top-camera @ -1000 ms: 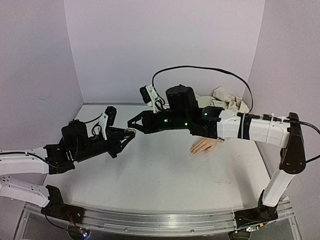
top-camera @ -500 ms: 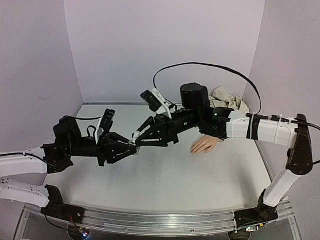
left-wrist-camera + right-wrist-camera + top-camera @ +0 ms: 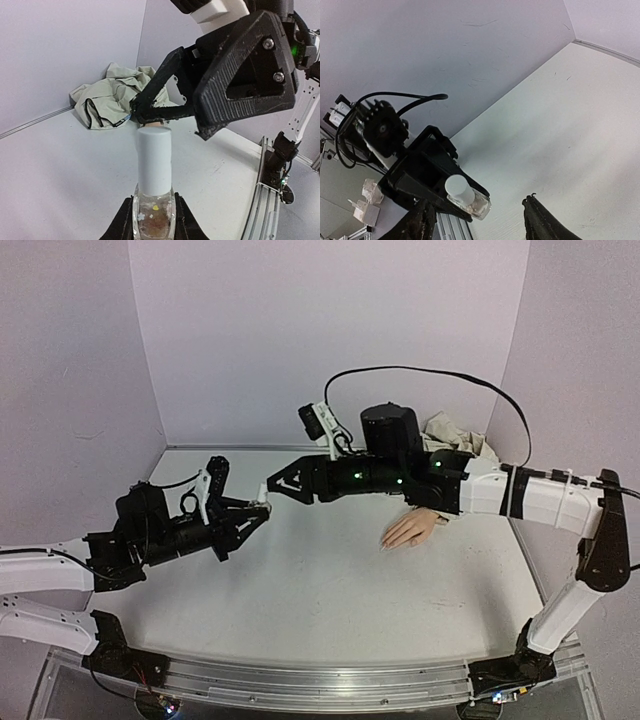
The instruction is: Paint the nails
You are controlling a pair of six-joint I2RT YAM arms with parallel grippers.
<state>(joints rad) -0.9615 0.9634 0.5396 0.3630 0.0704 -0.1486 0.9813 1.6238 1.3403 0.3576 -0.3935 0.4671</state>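
On the left, the left arm reaches over the white table [image 3: 300, 610] toward the middle. The left gripper [image 3: 250, 517] is clamped on a small bottle [image 3: 264, 506]. In the left wrist view its two black fingers [image 3: 125, 225] press on both sides of the clear glass body, and the bottle [image 3: 154, 210] stands upright between them. The glass shows small coloured specks, and a tall white cap [image 3: 154, 160] is on top of it.

Just to the right of the bottle is the right gripper [image 3: 272, 487], at the end of the right arm, which stretches across from the right side. Its jaws stand apart, about halfway, and nothing is between them. In the left wrist view the right gripper [image 3: 167, 119] hangs close above and behind the cap, with its fingers spread. I cannot tell if a fingertip touches the cap. In the right wrist view the two fingertips [image 3: 422, 222] are at the bottom edge, wide apart, and the bottle [image 3: 467, 199] in the left gripper [image 3: 427, 175] lies ahead of them, with its cap pointing at the camera.

Further right, the mannequin hand [image 3: 410, 530] lies flat on the table, partly under the right arm, well apart from both grippers. The nails [image 3: 386, 543] are at its fingertips, pointing to the near left; they are too small to see any paint. Behind it, at the back wall, lies a crumpled beige jacket [image 3: 455, 438].
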